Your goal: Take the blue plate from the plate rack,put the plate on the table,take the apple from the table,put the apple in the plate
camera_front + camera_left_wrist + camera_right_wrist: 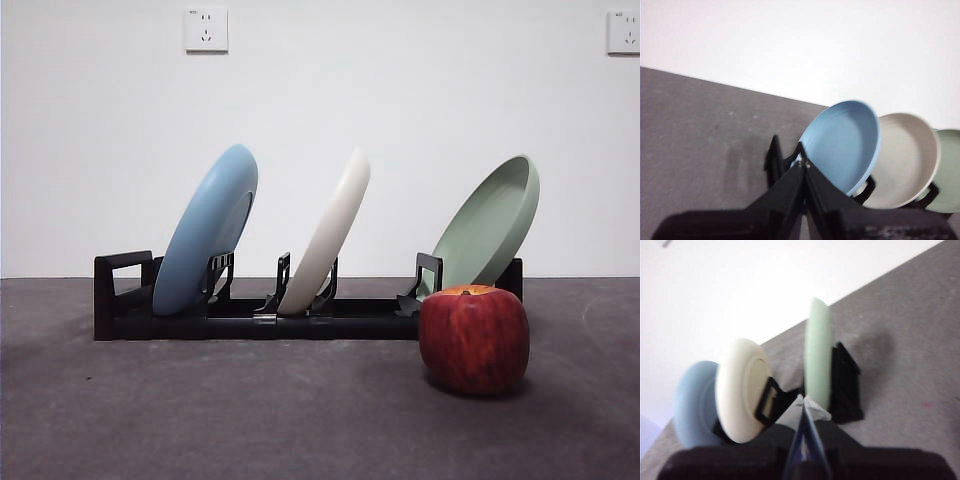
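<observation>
Front view gives me a dark grey surface (200, 420) under a white wall (420, 100) with two sockets (206, 29). The blue plate (205, 230) leans in the plate rack (250, 318); the apple (474, 338) sits near its other end. Left end effector (804, 165) and right end effector (802, 400) are both pressed together, holding nothing.

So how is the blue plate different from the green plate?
The blue plate is light blue and stands at one end of the plate rack; the pale green plate stands at the other end. In the front view the blue plate shows its back and the green plate shows its hollow inside. The apple sits on the table just in front of the green plate, not by the blue one. Both are round, matte and lean the same way.
</observation>
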Robot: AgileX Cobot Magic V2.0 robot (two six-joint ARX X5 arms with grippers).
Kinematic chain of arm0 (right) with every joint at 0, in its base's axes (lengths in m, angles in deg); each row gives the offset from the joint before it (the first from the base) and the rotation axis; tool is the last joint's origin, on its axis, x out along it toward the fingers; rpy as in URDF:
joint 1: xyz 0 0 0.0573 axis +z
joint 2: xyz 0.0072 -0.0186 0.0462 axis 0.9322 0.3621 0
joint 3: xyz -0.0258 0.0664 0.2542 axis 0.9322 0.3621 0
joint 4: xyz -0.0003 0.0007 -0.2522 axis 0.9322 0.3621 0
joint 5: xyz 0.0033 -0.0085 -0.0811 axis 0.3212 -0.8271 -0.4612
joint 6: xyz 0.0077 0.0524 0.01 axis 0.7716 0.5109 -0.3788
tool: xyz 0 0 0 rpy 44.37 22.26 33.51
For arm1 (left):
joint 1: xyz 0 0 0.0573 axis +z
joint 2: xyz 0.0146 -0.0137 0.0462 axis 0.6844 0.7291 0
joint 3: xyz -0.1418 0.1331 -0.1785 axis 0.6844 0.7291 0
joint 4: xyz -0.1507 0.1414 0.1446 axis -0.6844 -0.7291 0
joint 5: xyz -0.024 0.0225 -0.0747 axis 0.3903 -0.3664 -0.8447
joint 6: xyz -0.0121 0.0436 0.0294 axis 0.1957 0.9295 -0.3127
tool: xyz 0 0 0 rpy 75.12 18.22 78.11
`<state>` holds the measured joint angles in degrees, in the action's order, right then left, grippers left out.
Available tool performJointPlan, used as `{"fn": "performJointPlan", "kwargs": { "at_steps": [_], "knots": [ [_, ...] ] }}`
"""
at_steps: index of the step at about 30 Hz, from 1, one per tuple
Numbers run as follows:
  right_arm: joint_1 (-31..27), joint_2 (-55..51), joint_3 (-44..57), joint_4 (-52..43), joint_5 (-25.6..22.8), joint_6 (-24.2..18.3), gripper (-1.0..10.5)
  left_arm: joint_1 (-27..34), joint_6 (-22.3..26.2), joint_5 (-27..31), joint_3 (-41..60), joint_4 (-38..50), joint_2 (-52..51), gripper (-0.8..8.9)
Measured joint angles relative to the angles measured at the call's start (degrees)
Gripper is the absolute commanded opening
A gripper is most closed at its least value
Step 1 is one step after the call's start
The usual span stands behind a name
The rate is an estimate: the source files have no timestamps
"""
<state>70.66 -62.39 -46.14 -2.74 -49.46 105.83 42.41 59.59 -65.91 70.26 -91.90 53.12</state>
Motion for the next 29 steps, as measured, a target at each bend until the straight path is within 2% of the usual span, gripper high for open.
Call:
{"fn": "performJointPlan", "kwargs": {
  "at_steps": [7, 15, 17, 19, 20, 22, 24, 29],
  "knots": [
    [0.0, 11.13, -11.02, 0.35, 4.63, -1.4, -0.1, 0.0, 0.48, -6.84, -11.56, -2.69, 15.08, -0.08],
    [0.0, 25.46, -23.17, 5.29, 11.93, -8.15, 0.0, 0.0, 3.5, -16.59, -24.74, -9.31, 34.18, 0.01],
    [0.0, 28.94, -25.75, 7.28, 13.86, -10.19, 0.1, 0.0, 3.65, -18.97, -27.17, -10.49, 37.86, 0.45],
    [0.0, 32.15, -27.95, 9.2, 15.78, -12.04, 0.9, -0.11, 3.72, -20.72, -29.29, -10.95, 40.94, 1.73],
    [0.0, 33.7, -28.92, 10.16, 16.28, -12.9, 1.6, -0.35, 3.74, -21.14, -30.27, -10.93, 42.36, 2.3],
    [0.0, 36.17, -30.42, 11.37, 16.52, -13.79, 3.1, -0.96, 3.91, -21.22, -31.82, -10.95, 44.61, 2.9],
    [0.0, 38.29, -31.65, 11.87, 16.57, -14.32, 3.9, -1.97, 3.91, -21.38, -33.4, -10.97, 46.86, 2.92],
    [0.0, 40.72, -32.52, 11.91, 17.46, -14.71, 3.8, -5.22, 3.93, -21.27, -37.48, -10.82, 51.76, 2.92]
  ]
}}
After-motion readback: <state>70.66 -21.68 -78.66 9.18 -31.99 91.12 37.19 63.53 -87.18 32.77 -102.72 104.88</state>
